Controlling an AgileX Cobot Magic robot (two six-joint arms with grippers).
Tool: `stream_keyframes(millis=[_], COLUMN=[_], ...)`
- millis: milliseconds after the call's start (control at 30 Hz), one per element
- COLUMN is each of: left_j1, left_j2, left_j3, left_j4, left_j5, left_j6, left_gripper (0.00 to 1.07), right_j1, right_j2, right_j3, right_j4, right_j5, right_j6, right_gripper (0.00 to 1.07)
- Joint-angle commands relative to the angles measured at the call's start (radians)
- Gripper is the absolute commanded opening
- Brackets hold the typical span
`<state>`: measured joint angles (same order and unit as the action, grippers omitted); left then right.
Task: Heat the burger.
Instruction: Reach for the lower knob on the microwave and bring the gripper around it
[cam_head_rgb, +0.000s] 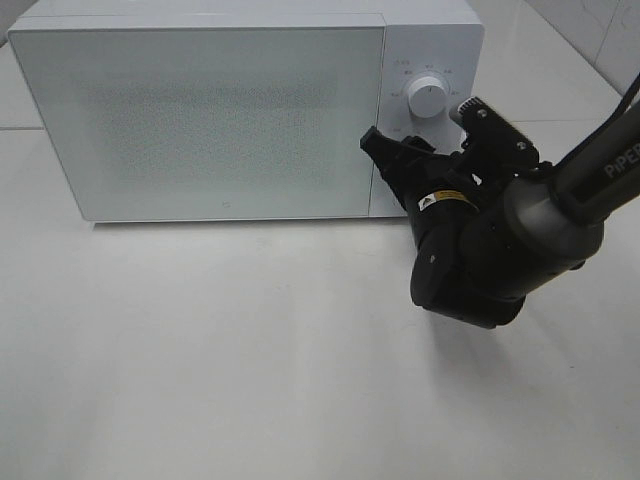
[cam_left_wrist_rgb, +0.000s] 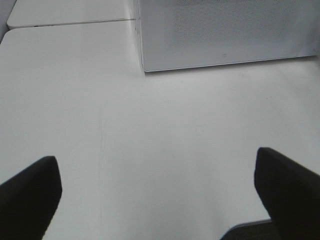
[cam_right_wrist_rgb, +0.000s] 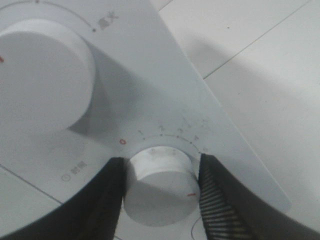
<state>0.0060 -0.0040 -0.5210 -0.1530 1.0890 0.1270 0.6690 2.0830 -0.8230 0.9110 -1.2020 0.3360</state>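
The burger is out of view. The white microwave (cam_head_rgb: 220, 110) stands at the back of the table with its door closed. My right gripper (cam_head_rgb: 400, 155) reaches onto the control panel below the upper knob (cam_head_rgb: 428, 97). In the right wrist view its two fingers (cam_right_wrist_rgb: 112, 200) clasp the lower white knob (cam_right_wrist_rgb: 160, 185) from both sides, touching it. A printed scale starting at a red 0 (cam_right_wrist_rgb: 122, 141) arcs around that knob. My left gripper (cam_left_wrist_rgb: 157, 192) is wide open and empty, low over the bare table in front of the microwave's corner (cam_left_wrist_rgb: 145, 60).
The white table (cam_head_rgb: 200, 350) spreads out in front of the microwave. The right arm's dark body (cam_head_rgb: 480, 250) hangs over the table at the microwave's front right corner. A seam in the tabletop (cam_left_wrist_rgb: 70, 22) runs beside the microwave.
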Motion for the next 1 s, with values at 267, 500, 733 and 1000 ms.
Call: stream_keyframes(millis=[267,500,733,1000], left_j1=[0.002,0.002,0.002,0.002], left_j2=[-0.017,-0.017,-0.017,-0.017], left_j3=[0.003,0.003,0.003,0.003], left_j4=[-0.006,-0.006,-0.006,-0.006], left_j5=[-0.014,-0.014,-0.014,-0.014], left_j6=[-0.004,-0.004,-0.004,-0.004], left_gripper=[0.98,0.98,0.98,0.98], right_j1=[-0.005,-0.005,-0.005,-0.005], right_j2=[-0.005,-0.005,-0.005,-0.005], right_j3=[-0.032,-0.032,-0.032,-0.032], right_j4=[-0.189,-0.189,-0.193,-0.195], right_j5=[-0.041,-0.028,-0.028,-0.028], right_j6=[0.392,0.637,0.816,1.0], right_gripper=[0.0,0.0,0.0,0.0])
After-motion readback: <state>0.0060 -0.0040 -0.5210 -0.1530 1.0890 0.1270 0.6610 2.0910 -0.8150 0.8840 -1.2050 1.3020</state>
